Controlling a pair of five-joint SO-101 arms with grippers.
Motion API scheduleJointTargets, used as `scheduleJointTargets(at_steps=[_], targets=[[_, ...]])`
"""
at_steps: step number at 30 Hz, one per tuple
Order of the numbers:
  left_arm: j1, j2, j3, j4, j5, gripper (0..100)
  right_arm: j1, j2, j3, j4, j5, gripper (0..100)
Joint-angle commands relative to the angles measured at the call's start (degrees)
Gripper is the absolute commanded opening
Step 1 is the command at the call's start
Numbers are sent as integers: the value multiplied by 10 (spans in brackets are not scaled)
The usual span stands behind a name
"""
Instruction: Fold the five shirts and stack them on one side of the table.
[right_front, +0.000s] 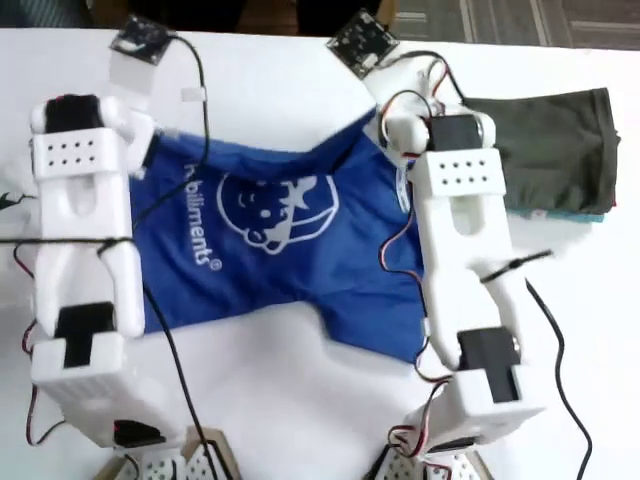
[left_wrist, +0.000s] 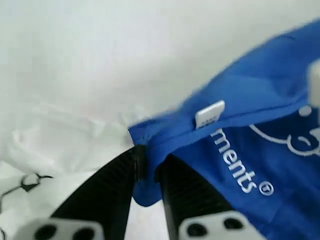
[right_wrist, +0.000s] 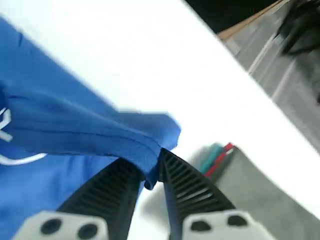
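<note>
The blue shirt (right_front: 290, 270) lies spread in the middle of the table (right_front: 300, 90), between the two arms. The left gripper (left_wrist: 148, 160) has its jaws closed narrow on the shirt's far left edge, by the small white tag. The right gripper (right_wrist: 151, 167) pinches the far right corner the same way. At the far right sits the stack of folded shirts (right_front: 550, 150), with a dark grey one on top (teal and red edges peek out beneath). This looks like the start of a fold. The next move probably calls for both arms to lift together and carry the far edge evenly towards the near side.
</note>
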Motion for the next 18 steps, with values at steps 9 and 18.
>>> scheduleJointTargets(at_steps=[9, 18], targets=[[-11, 23, -15, 106, -18, 25, -3, -4, -25, 120, -52, 18], [-71, -11, -15, 179, -52, 25, -3, -114, 46, 202, -47, 18]])
